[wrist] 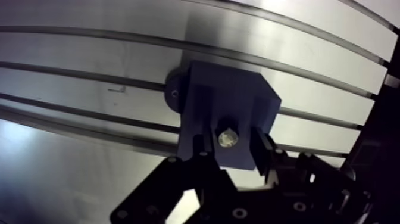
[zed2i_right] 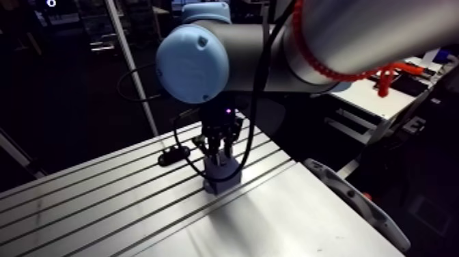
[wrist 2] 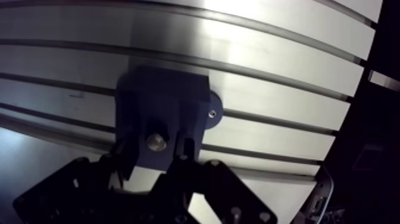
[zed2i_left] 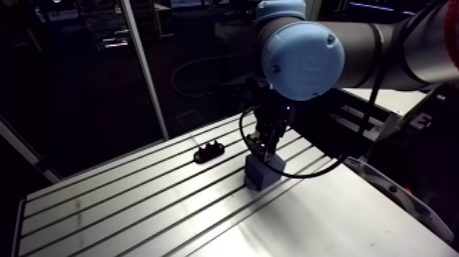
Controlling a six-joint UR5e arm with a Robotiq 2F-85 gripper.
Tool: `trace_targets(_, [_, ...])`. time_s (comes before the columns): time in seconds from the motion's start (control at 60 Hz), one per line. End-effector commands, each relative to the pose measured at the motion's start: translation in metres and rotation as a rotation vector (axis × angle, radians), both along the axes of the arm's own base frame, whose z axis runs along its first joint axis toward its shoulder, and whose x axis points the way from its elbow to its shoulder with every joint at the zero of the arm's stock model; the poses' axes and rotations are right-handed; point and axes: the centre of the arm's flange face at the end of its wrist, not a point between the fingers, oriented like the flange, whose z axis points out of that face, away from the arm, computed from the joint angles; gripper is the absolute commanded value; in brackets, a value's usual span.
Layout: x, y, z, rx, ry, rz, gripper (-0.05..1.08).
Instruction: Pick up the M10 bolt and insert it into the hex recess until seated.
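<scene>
Insertion is judged to be at or near its end; the M10 bolt (wrist: 227, 138) is seen upright in the top face of the blue block (wrist: 229, 98), directly between the 2 fingers (wrist: 203, 149) of the gripper (wrist: 231, 148); the fingers are spread a little wider than the bolt, with a gap seemingly left on each side, so nothing appears to be gripped; whether the bolt is fully seated cannot be told. A straight lift clear of the bolt, without brushing it, is what the next move would call for. The wrist is pointed straight down, the gripper held low over the block; a small black holder (zed2i_left: 209, 151) lies well apart to 1 side.
</scene>
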Motion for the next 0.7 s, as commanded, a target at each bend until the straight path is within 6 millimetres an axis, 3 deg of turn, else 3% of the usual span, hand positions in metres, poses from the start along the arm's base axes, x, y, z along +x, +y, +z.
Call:
trace_targets(0.017, [0.0003,-0.0004,-0.0008,-0.001,-0.001,-0.002,0.55])
trace_targets(0.7, [0.0016,-0.0011,-0.0034,-0.003,-0.007,-0.001,0.61])
